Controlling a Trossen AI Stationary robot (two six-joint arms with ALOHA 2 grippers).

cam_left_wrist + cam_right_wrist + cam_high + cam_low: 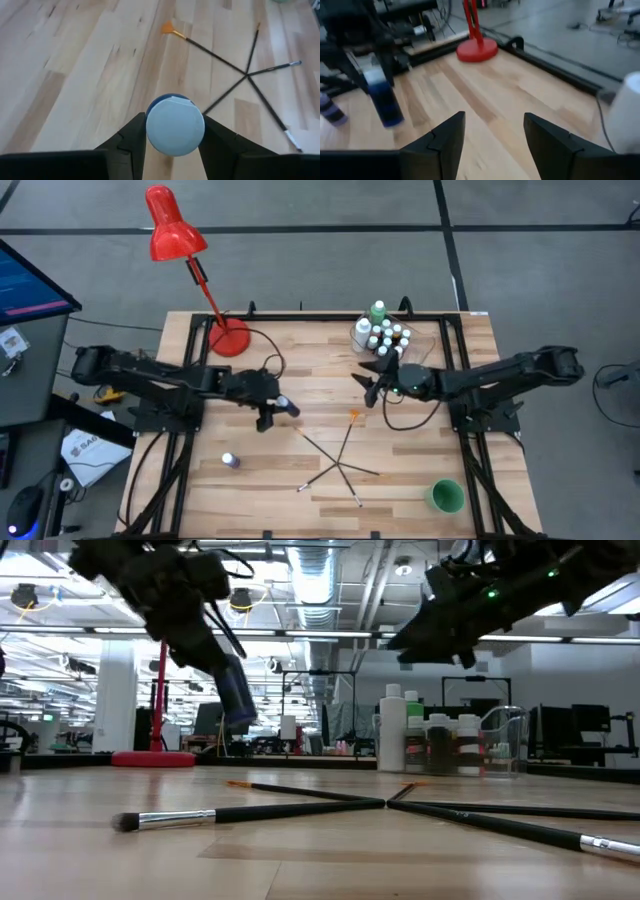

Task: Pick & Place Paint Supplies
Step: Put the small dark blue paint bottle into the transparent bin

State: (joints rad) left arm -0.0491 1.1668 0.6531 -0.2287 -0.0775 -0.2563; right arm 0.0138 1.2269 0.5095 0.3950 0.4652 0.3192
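The left gripper (283, 408) hangs above the pale wooden-plank surface (300, 360) just at nine o'clock of its centre. Its fingers (127, 140) are part open and clamped on either side of a small blue paint bottle with a white cap (175, 124), which is lifted clear of the surface.

The right gripper (372, 383) hangs at about two o'clock of the centre, just at seven o'clock of the bottle cluster. Its fingers (445, 137) stand apart with nothing between them.

The cluster of tiny white-capped paint bottles (388, 338) sits inside a clear plastic tub (425, 340) at one o'clock on the surface, together with a taller green bottle (377, 311) and a taller white bottle (361, 334). One small purple bottle with a white cap (230, 461) stands alone at about eight o'clock, well apart from the rest.

Several thin dark paintbrushes (340, 460) lie crossed on the surface at about five o'clock of the centre; one with an orange tip (353, 416) points towards the right gripper.

A green cup (446, 496) stands at five o'clock near the surface corner. A red desk lamp (172, 225) has its round base (229, 338) at eleven o'clock.
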